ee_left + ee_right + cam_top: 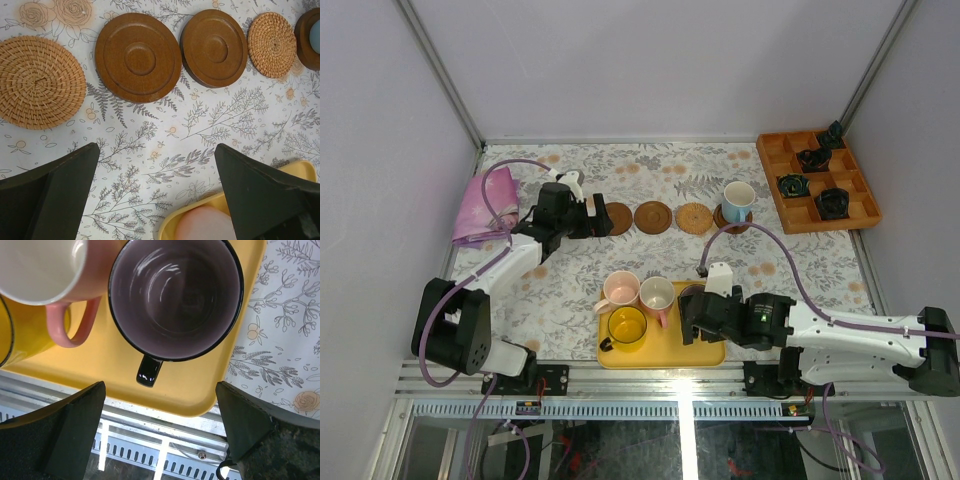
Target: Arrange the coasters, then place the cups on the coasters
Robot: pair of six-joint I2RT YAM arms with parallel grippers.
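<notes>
left claw: your left gripper has its fingers spread wide with nothing between them. It hovers over bare tablecloth, just on the near side of the coaster row.

right claw: your right gripper is spread wide too and grips nothing. It hangs over the right end of the yellow tray, with the grey-purple cup just past its fingertips.

coasters: all five sit in one line across the far half of the table. Left to right you've got a woven tan coaster, a first dark wooden coaster, a second dark wooden coaster, another woven coaster, and an end dark coaster.

gaps: the two wooden ones look edge to edge from the wrist cam, but honestly I can't tell if they touch.

blue cup: the light blue cup stands upright on that end dark coaster.

cups on tray: the pale pink cup and the pink cup with white inside sit side by side at the tray's far edge. The yellow cup is on the near side of the pale pink one. The grey-purple cup is right of the pink one, with its dark handle pointing at the tray's near edge.

other stuff: an orange compartment box holding small black objects sits at the far right. A pink-purple cloth lies at the far left.
</notes>
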